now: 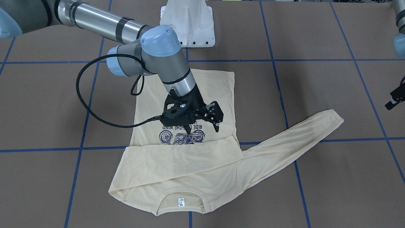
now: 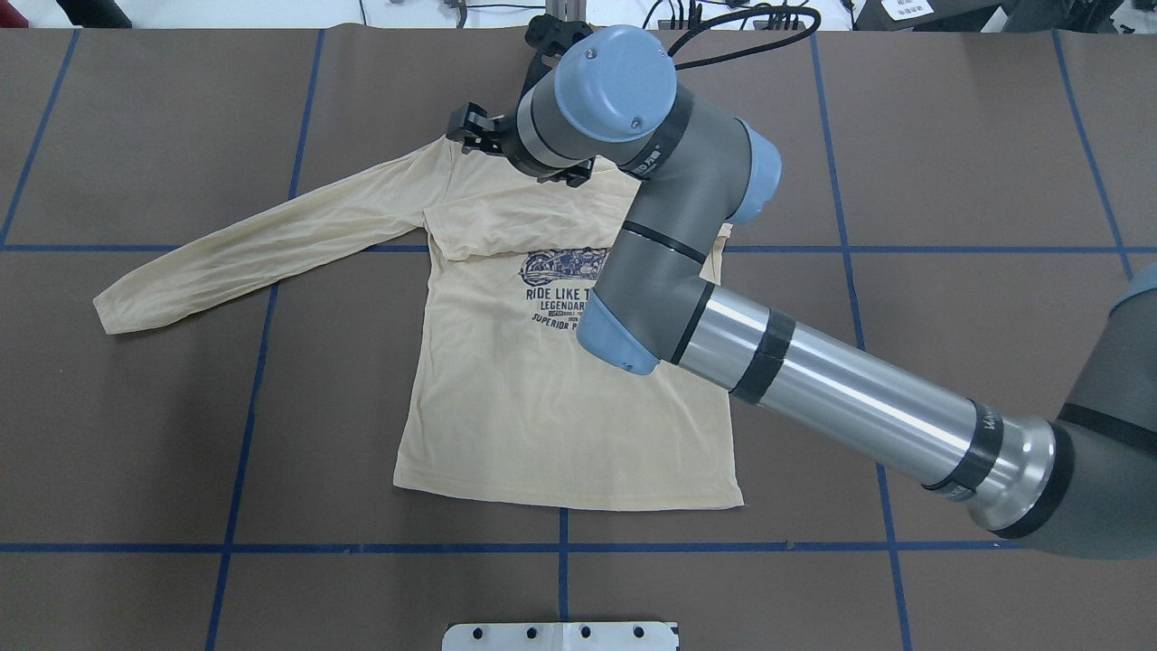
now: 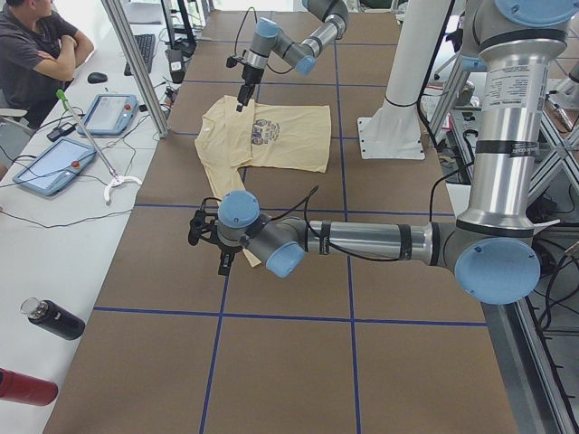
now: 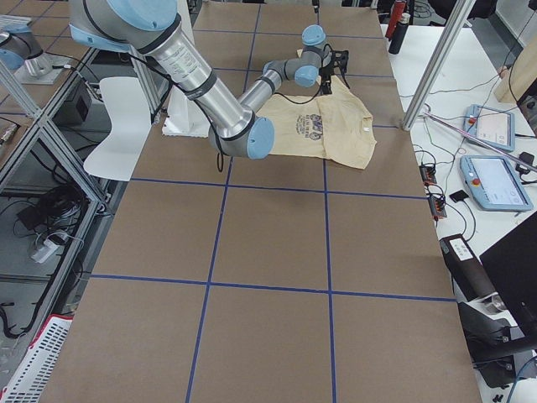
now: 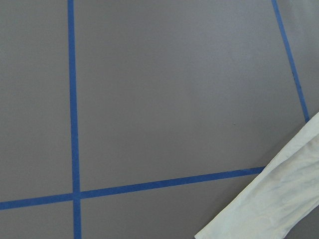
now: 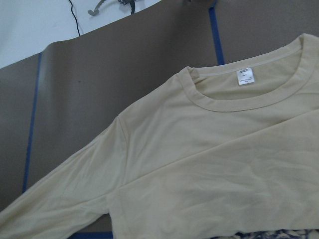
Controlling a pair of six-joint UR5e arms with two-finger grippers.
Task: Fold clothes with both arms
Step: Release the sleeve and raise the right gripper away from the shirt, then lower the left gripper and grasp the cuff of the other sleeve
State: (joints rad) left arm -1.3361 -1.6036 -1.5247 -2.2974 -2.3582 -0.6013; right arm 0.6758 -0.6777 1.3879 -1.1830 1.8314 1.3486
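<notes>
Presently the right gripper (image 1: 202, 128) hangs spread and empty over the motorcycle print (image 1: 182, 138) of the long-sleeved shirt (image 1: 177, 164). One sleeve (image 1: 294, 141) runs toward two o'clock in the front-facing view. The left gripper (image 1: 394, 100) hangs open and empty above the table.

**Lab bay: taped table, side desk w/ pendants**

Table (image 2: 949, 136) was covered in a matte brown sheet, split into big squares by blue tape lines (image 2: 560, 547). Along the operators' side ran a white side desk (image 3: 36, 262) w/ teach pendants (image 3: 110, 113), keyboard (image 3: 145, 50), mouse (image 3: 98, 78), a green-handled reach stick (image 3: 90, 145), a black bottle (image 3: 54, 318) & a red bottle (image 3: 20, 387). A person (image 3: 36, 45) sat at it, arms crossed. Aluminium frame posts (image 3: 136, 68) stood btwn desk & table. On the opposite side, dark floor (image 4: 33, 285) held loose cables & a power strip (image 4: 46, 243). Light was even & diffuse.
</notes>
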